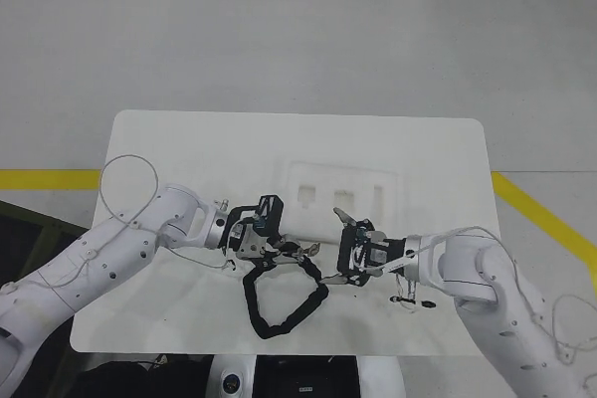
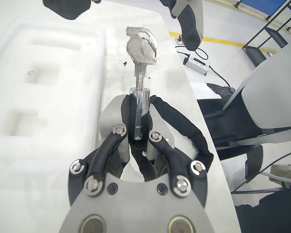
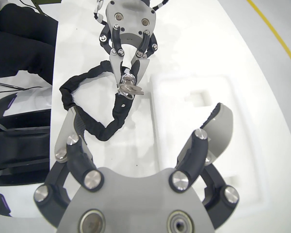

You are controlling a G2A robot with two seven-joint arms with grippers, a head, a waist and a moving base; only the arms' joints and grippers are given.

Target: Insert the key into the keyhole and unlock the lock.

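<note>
Left hand clamped on lock cylinder, above worktop. Key in keyhole, blade partly exposed. Right hand spread wide, just short of key, not touching.

Risks: off-centre pinch on bow levers key out; turning torque rotates cylinder in left hand; chain below lock drags.

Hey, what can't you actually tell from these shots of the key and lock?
Tip of the key: left wrist view, buried in the lock cylinder.
Locked or unlocked: both wrist views, the left claw covers where the chain joins the lock cylinder.
Turn of the key: top view, too small.
</note>
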